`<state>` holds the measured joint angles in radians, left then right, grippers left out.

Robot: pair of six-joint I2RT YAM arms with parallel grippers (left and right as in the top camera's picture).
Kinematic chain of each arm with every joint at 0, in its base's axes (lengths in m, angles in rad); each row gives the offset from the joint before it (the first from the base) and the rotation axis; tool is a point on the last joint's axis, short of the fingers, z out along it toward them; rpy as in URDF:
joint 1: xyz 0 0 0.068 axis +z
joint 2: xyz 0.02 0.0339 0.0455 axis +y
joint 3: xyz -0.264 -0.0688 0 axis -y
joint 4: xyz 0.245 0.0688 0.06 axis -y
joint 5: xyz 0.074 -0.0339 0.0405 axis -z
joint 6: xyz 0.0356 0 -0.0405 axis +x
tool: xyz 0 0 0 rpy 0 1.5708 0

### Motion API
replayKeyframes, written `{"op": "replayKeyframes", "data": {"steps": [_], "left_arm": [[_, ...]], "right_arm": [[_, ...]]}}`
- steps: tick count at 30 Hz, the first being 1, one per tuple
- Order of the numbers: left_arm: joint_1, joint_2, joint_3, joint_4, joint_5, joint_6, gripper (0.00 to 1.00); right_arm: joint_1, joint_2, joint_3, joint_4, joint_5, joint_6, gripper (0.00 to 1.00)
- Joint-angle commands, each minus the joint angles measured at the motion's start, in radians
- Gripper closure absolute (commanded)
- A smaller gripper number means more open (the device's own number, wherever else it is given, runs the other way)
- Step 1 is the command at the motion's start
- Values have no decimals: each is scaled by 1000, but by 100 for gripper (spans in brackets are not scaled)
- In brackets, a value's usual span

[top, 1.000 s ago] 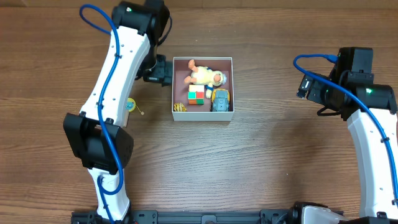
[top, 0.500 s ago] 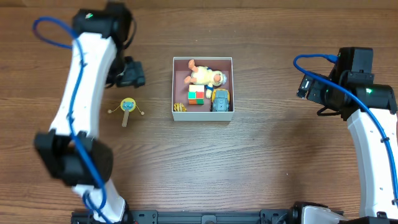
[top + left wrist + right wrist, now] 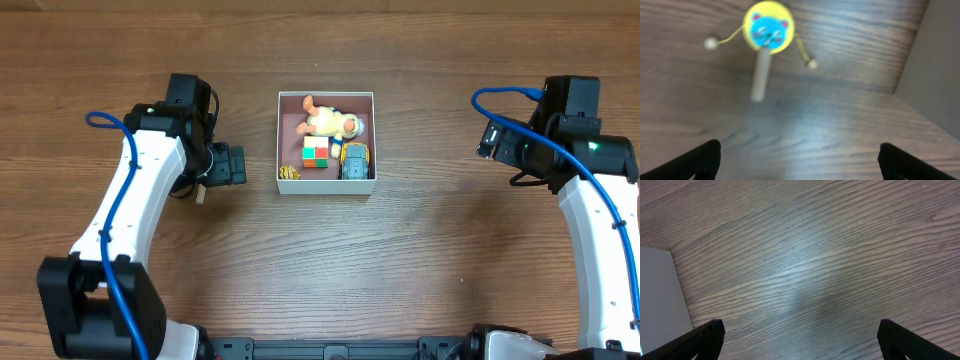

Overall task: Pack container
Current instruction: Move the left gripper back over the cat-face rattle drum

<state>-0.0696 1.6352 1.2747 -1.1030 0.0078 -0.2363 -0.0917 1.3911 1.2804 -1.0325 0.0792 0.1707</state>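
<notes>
Just wood-grain table (image 3: 430, 260) around container (image 3: 325, 188)

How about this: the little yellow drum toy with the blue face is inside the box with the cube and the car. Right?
Not quite. The drum toy lies on the table outside the box, as the left wrist view shows. The cube and the car are inside the box.

One container (image 3: 325, 188), four toys (image 3: 330, 124), one rattle (image 3: 768, 32)

The left gripper (image 3: 226, 166) hangs low with jaws spread wide — the right gripper (image 3: 489, 140) (off to its own side) stands equally wide.
</notes>
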Motion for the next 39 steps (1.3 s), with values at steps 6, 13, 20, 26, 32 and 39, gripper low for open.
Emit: {"op": "replayKeyframes", "data": {"steps": [6,13,20,26,32,39], "left_arm": [[105,78,-3,98,88,144,0],[135,183,-4,93,90,198,0],[136,272,-4,130,90,207,0],[136,291,-4,138,90,216,0],[136,291,-29,154,89,241,0],[136,291,-62,165,45,240,0]], "right_arm": [[-4,-22,1,7,9,-4,0],[-4,-22,1,7,9,-4,0],[-4,-22,1,7,9,-4,0],[-4,-22,1,7,9,-4,0],[-4,-22,1,7,9,-4,0],[-4,-22,1,7,9,-4,0]]}}
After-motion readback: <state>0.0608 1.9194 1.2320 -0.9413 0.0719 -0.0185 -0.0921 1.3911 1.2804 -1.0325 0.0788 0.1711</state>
